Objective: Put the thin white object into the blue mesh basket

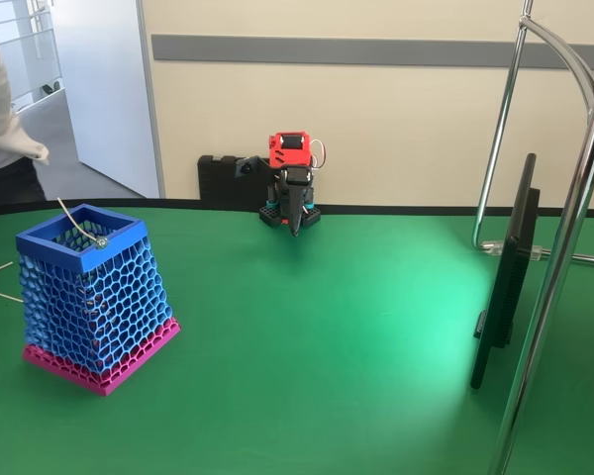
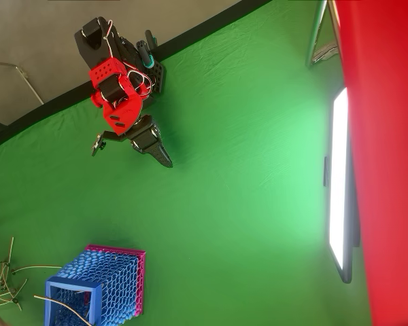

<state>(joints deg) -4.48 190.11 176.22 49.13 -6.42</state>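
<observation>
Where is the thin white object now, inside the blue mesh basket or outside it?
Partly in: the thin white object lies across the rim of the blue mesh basket, its grey tip on the rim and the other end sticking out.

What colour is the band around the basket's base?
Magenta, under the blue mesh basket; clearest in the fixed view.

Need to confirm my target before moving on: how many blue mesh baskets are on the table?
1. The blue mesh basket stands at the left of the green table in the fixed view, a thin white object leaning across its rim.
</observation>
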